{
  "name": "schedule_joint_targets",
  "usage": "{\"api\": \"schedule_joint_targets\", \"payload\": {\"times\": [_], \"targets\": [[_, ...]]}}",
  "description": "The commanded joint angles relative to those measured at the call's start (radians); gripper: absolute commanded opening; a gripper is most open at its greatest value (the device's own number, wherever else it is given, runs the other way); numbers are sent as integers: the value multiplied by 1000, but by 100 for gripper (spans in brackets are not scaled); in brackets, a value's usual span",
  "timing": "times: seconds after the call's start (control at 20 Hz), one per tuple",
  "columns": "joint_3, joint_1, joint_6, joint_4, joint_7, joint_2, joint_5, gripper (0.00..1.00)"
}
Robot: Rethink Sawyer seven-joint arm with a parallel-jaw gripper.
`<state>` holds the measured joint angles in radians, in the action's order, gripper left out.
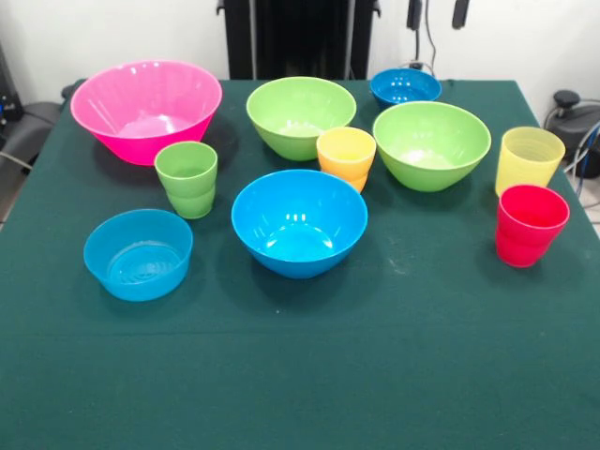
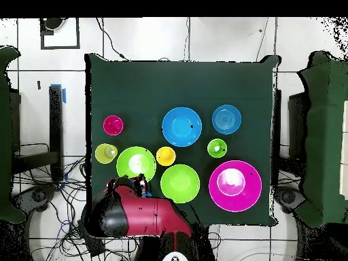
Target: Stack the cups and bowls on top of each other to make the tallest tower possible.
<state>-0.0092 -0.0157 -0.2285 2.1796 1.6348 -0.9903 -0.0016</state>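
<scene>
All things stand apart and upright on the green tablecloth [image 1: 300,375]. The large pink bowl [image 1: 145,108] is at the far left. Two lime green bowls [image 1: 300,114] [image 1: 431,142] and the small dark blue bowl [image 1: 405,86] are at the far side. The medium bright blue bowl [image 1: 298,220] is central and the shallow light blue bowl [image 1: 138,251] is at the near left. The green cup [image 1: 187,178], orange-yellow cup [image 1: 346,155], pale yellow cup [image 1: 529,159] and red cup [image 1: 531,225] each stand alone. My gripper [image 1: 437,11] shows only its tips, apart and empty, above the dark blue bowl. In the overhead view the gripper [image 2: 139,182] hides that bowl.
The black pedestal [image 1: 300,37] stands behind the table's far edge. The red arm [image 2: 146,214] reaches out over the table's edge. Cables lie on the floor [image 2: 75,224] around the base. Dark chairs [image 2: 13,136] stand at both sides.
</scene>
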Motion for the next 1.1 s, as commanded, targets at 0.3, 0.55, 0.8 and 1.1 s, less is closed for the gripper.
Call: {"api": "schedule_joint_targets", "payload": {"times": [0.3,0.55,0.8,1.1], "targets": [[6,-29,176,-24,127,227,-84,100],[4,-33,214,-33,130,259,-92,100],[5,-37,258,-33,141,290,-94,100],[30,-63,271,-18,147,297,-89,100]]}}
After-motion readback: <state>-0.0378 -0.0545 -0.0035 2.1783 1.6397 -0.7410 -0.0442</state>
